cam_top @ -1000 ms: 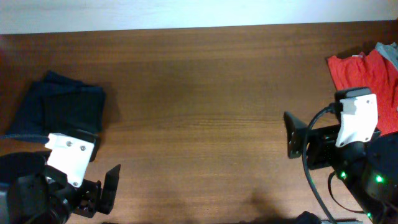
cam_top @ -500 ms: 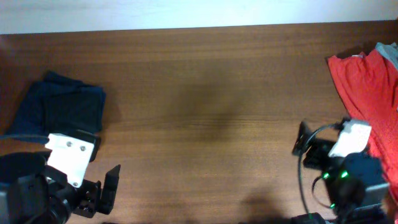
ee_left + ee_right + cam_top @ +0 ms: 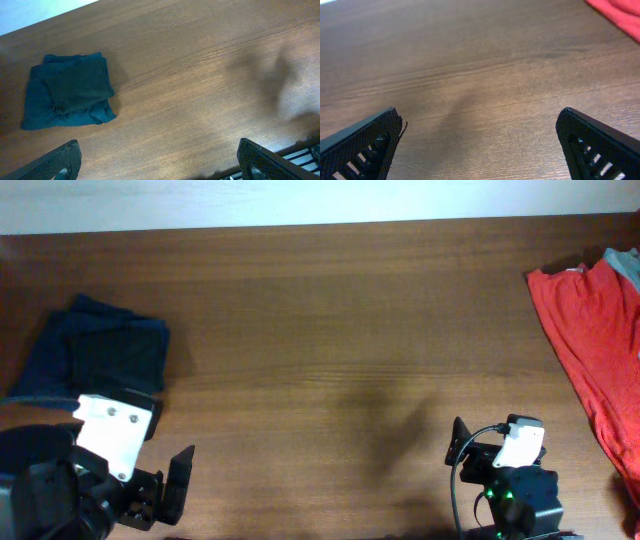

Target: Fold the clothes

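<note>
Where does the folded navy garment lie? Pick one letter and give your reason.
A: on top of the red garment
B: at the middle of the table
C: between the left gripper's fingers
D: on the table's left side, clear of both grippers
D: the folded navy garment lies flat on the left side of the table, and the left gripper stands open with nothing between its fingers.

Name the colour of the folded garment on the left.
Navy garment; clearest in the left wrist view.

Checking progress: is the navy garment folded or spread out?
Folded: the navy garment lies as a compact, roughly square bundle with stacked layers showing.
</note>
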Tool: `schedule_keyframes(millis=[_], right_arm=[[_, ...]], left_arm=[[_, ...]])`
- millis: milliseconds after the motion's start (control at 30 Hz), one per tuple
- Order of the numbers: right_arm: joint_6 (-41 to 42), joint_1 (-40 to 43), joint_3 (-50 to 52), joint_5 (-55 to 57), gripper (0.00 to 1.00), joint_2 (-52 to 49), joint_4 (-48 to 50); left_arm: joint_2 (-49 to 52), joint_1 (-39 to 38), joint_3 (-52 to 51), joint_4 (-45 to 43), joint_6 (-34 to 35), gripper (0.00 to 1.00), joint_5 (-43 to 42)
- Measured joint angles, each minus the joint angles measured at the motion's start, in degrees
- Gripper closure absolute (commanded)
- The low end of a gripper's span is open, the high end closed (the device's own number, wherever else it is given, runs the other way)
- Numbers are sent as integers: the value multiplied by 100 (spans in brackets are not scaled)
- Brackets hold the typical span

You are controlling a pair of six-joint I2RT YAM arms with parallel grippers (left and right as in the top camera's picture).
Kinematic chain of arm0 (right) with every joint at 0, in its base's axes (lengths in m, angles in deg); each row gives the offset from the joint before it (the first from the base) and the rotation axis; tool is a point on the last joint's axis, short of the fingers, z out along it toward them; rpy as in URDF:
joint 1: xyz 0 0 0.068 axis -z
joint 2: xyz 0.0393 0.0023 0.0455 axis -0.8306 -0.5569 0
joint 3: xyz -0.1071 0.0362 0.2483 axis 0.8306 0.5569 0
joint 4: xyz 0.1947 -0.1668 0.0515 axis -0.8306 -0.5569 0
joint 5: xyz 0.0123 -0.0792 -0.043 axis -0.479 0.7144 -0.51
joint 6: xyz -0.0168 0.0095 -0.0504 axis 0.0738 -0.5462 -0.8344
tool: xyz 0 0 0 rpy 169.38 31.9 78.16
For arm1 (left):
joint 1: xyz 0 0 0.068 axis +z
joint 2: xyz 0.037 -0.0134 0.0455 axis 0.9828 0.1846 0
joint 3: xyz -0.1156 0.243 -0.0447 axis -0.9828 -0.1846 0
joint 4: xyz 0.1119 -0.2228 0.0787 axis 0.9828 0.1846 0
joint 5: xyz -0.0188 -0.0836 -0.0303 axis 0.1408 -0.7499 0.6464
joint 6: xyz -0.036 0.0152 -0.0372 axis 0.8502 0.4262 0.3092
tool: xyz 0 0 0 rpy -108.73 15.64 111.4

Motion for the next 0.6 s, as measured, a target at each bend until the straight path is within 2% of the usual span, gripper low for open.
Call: schedule_keyframes(millis=[333,600], right_arm=[[0,0,798,-4,1,367,162],[0,0,861,-42,1,376,103]], left_arm=[[0,0,0,0,0,1,0],[0,0,0,0,0,1,0]])
